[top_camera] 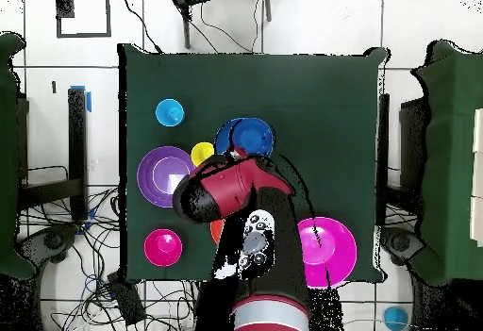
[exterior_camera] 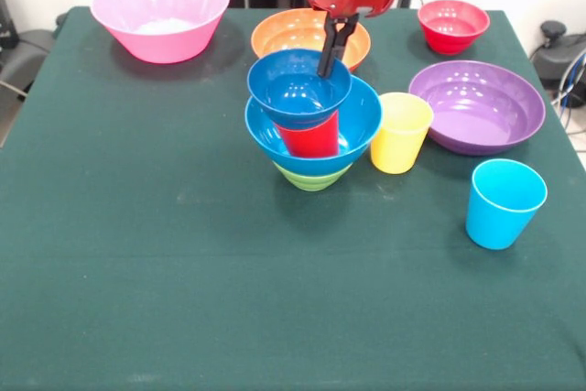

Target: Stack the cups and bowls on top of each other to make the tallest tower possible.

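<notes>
The tower stands mid-table: a green bowl [exterior_camera: 311, 176] at the bottom, the large blue bowl [exterior_camera: 363, 122] on it, the red cup [exterior_camera: 309, 139] inside that, and the small blue bowl [exterior_camera: 293, 89] on top of the cup. My gripper [exterior_camera: 324, 69] comes down from above and is shut on the small blue bowl's far right rim. The yellow cup [exterior_camera: 400, 132] stands just right of the tower. The sky-blue cup [exterior_camera: 504, 202] stands alone at the front right. In the overhead view the arm hides the gripper, and the tower [top_camera: 245, 139] shows beyond it.
The purple bowl [exterior_camera: 476, 107] sits right of the yellow cup. The orange bowl [exterior_camera: 291, 34] is just behind the tower, under the arm. The small red bowl [exterior_camera: 452, 25] is at the far right and the pink bowl [exterior_camera: 160, 14] at the far left.
</notes>
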Controlling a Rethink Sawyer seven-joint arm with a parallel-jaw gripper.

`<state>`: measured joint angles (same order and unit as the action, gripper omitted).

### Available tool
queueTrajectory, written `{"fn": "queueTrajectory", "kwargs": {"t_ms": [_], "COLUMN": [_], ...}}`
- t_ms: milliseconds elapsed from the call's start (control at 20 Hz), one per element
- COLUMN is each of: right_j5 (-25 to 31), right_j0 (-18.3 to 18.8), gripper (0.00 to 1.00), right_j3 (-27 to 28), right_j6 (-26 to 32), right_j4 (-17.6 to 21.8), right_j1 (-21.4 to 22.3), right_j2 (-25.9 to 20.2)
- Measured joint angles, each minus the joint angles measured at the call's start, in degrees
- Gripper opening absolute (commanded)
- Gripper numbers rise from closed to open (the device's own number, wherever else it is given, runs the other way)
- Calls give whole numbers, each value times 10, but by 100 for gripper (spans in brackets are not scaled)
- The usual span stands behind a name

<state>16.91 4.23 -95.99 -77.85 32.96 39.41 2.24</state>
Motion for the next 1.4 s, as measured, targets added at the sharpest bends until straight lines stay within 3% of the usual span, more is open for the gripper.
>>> {"fn": "queueTrajectory", "kwargs": {"t_ms": [1400], "right_j5": [0], "right_j0": [-1], "gripper": [0], "right_j3": [-1], "right_j6": [0], "right_j4": [-24], "right_j1": [0], "right_j2": [-2]}}
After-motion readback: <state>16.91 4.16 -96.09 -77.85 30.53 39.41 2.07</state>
